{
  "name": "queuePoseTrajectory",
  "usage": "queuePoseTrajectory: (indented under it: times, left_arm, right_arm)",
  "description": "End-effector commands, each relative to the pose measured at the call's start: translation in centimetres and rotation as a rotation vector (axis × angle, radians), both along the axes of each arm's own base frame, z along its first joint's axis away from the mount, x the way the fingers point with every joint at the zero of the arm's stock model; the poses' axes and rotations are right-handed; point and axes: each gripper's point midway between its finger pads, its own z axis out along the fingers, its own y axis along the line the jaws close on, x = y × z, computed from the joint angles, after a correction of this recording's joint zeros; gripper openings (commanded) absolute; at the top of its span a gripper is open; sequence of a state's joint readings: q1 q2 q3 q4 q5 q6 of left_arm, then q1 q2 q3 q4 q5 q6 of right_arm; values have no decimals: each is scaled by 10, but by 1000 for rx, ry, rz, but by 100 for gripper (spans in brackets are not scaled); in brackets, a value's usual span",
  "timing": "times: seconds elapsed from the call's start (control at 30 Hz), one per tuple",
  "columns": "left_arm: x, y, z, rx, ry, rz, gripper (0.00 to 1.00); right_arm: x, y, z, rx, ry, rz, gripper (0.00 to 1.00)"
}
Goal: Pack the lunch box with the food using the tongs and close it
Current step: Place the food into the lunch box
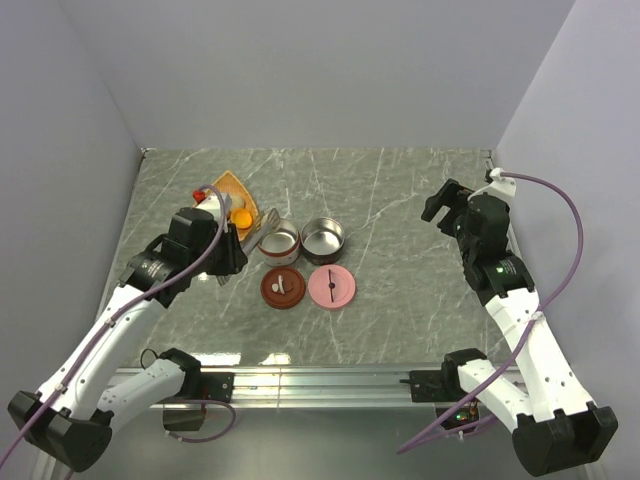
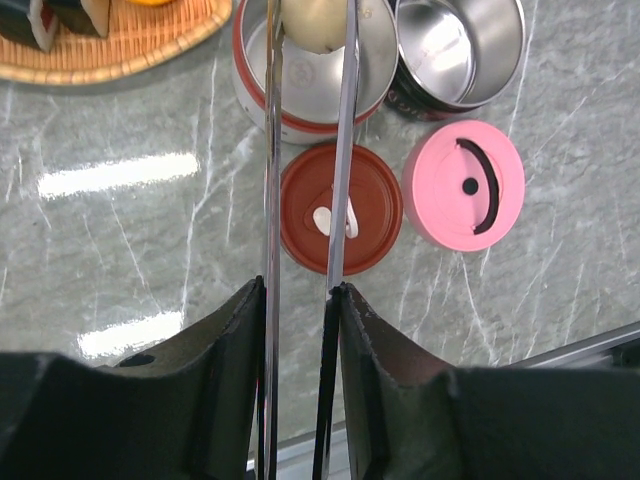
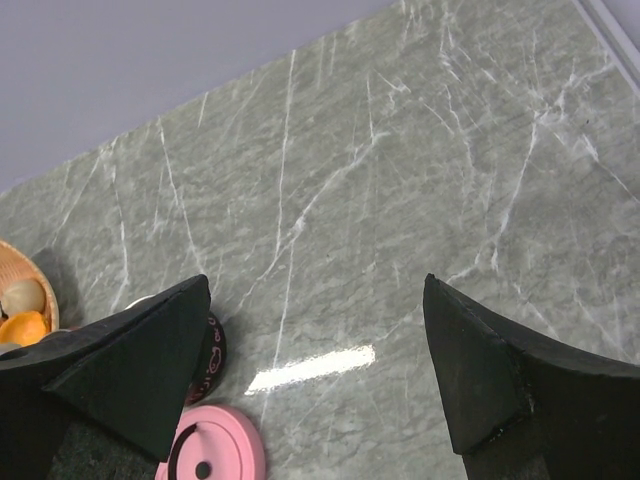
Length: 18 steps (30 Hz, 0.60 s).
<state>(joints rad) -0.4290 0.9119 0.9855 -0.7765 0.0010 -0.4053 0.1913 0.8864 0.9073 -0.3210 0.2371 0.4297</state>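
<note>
My left gripper (image 2: 298, 288) is shut on the tongs (image 2: 344, 150), whose two thin metal arms run forward from between its fingers. The tong tips pinch a beige ball of food (image 2: 315, 22) above the red-rimmed lunch box tin (image 2: 300, 95). A second, dark-walled steel tin (image 2: 460, 55) stands to its right, holding nothing. In front of the tins lie a red-brown lid (image 2: 375, 215) and a pink lid (image 2: 463, 185). More food, dark rolls (image 2: 40, 20), rests on the orange plate (image 2: 110, 50). My right gripper (image 3: 315, 282) hangs open above bare table at the far right (image 1: 450, 205).
The orange fan-shaped plate (image 1: 232, 196) sits behind my left gripper (image 1: 235, 250), with a beige ball (image 3: 22, 296) and an orange chunk (image 3: 22, 327) on it. Grey walls close in the marble table (image 1: 400, 290) on three sides. A metal rail (image 1: 330, 378) runs along the near edge.
</note>
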Motion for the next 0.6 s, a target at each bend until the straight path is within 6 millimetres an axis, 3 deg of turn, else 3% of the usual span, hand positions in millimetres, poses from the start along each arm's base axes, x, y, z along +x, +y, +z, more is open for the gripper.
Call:
queuePoseTrajectory:
  times: [0.0, 0.13, 0.33, 0.57]
  left_arm:
    - [4, 0, 4, -7, -14, 51, 38]
    - [3, 0, -2, 9, 15, 59, 39]
    - [4, -6, -3, 3, 14, 50, 50]
    - [6, -7, -1, 3, 5, 54, 50]
  right_arm:
    - [0, -1, 7, 7, -29, -19, 93]
    - [0, 0, 5, 6, -23, -16, 93]
    - [-2, -2, 2, -3, -19, -23, 93]
    - [-2, -3, 3, -10, -20, -24, 93]
